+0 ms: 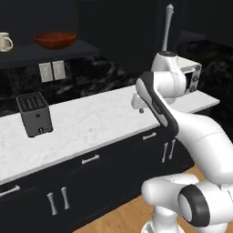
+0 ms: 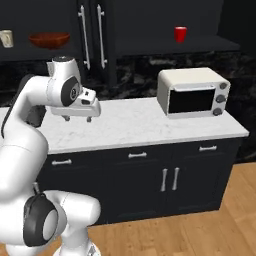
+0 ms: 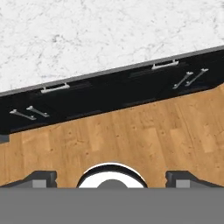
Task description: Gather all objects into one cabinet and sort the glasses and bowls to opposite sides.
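White arm bent over marble counter [image 2: 150, 125], gripper [image 2: 77, 119] pointing down, fingers spread, empty

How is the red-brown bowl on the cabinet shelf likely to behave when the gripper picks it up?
The bowl looks glossy, so its rim may slip between the fingers. It is wide and shallow, so it probably sits stable but may tilt if pinched at one edge. It appears rigid, likely ceramic, so perhaps fragile.

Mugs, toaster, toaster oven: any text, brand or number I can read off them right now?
None readable.
Cream mug: faint markings, too blurred to read.
Toaster: no lettering visible, just a small front knob.
Toaster oven: three plain dials, no legible labels.
Red cup: plain.
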### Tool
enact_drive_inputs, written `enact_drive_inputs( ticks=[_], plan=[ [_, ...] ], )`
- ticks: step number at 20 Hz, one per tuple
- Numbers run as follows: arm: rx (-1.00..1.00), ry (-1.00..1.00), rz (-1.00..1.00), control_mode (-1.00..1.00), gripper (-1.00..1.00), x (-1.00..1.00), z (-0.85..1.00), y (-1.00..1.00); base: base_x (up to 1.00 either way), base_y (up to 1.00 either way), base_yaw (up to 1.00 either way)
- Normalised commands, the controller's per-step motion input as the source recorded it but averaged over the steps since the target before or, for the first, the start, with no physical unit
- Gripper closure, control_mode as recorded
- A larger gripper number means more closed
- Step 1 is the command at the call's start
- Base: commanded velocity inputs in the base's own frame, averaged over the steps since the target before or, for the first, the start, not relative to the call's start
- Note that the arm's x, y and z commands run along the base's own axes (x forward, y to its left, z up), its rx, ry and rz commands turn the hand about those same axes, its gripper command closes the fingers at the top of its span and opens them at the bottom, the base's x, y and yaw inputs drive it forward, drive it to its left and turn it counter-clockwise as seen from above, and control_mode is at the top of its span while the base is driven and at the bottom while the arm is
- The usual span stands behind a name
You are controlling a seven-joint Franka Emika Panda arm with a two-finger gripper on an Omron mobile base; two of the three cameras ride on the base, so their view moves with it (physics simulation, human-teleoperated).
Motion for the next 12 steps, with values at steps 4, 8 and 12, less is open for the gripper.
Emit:
enact_drive_inputs(
  ticks=[4,8,12],
  plan=[
    [0.00,0.00,0.00,1.00,-1.00,0.00,0.00,0.00,-0.30,-0.36,-0.39],
    [0.00,0.00,0.00,1.00,-1.00,0.00,0.00,0.00,0.28,-0.51,-0.02],
    [0.00,0.00,0.00,1.00,-1.00,0.00,0.00,0.00,0.74,-0.98,0.09]
  ],
)
